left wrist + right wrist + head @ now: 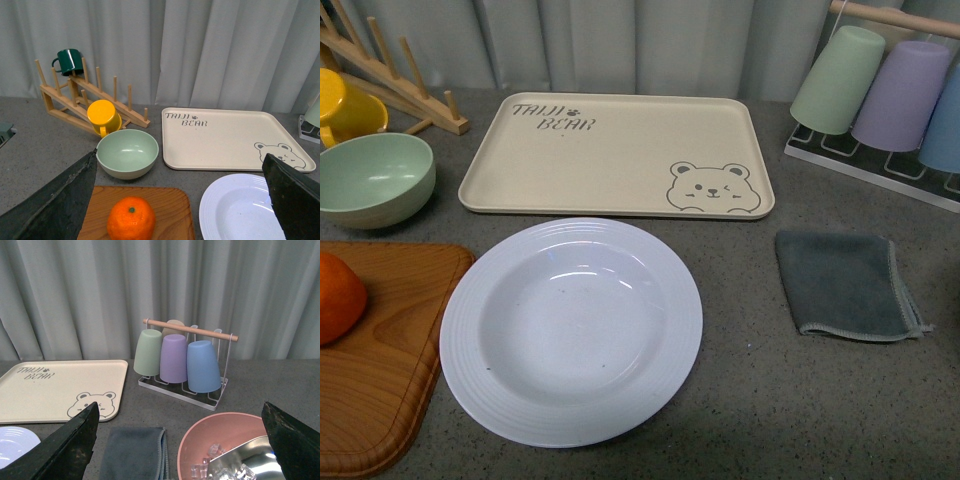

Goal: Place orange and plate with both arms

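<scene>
The left pincer [179,155] and the right pincer [180,405] were wide open, holding nothing. The plate [470,330] sat just in front of the bear tray [610,150], the orange [338,298] front-left of it on a board [390,370]. A bump could roll the orange away.

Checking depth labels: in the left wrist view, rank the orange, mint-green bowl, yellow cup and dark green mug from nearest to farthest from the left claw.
From the open left claw:
1. orange, on the wooden board, closest.
2. mint-green bowl, just beyond the board.
3. yellow cup, low on the wooden rack.
4. dark green mug, at the rack's top end.
</scene>
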